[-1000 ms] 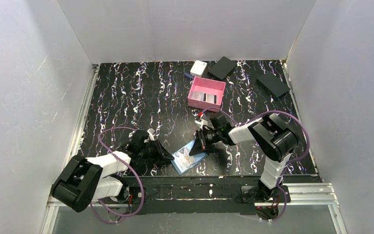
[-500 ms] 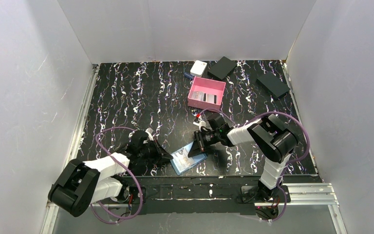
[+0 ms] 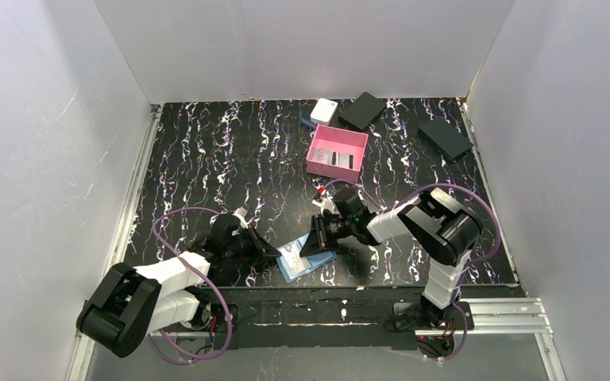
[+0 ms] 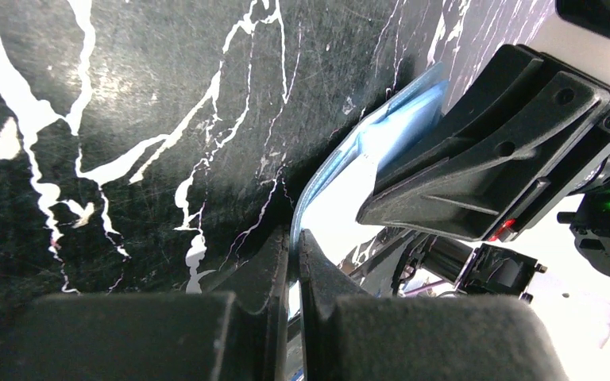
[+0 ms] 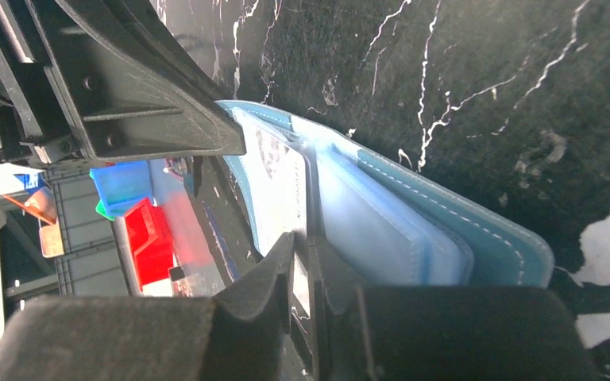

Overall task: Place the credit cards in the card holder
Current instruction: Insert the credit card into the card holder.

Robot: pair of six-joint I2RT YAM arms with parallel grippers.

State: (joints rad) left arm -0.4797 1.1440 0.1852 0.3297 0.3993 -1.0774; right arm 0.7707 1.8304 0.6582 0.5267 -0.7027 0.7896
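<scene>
At the near edge of the table (image 3: 222, 159), the left gripper (image 4: 294, 238) has just snapped closed: a second ago its jaws stood a little apart, and now they're pinched tight on the card holder (image 4: 397, 127), right on the thin blue flap. Opposite it, the right gripper (image 5: 302, 246) has crept in from the right over that same second and sits hard against the opened holder. Its jaws are a sliver apart with the edge of an inner leaf between them. Whether it's gripping or letting go, I can't tell. My read is that the left side is now the anchor, pinning the holder open so the right can work the slots. Neither gripper clearly carries a card, so the loading looks mostly still ahead. A pale panel shows inside the holder, either a card or a clear window, hard to say which. Now the count, moving outward: one card holder, between the two grippers. One pink tray (image 3: 340, 131) sits well behind them, with the credit cards (image 3: 333, 157) lying in it. At least two show, too small to count surely. There's one white box (image 3: 323, 109) at the back, one black box (image 3: 363, 109) just beside it, and a second toward the far right corner.
</scene>
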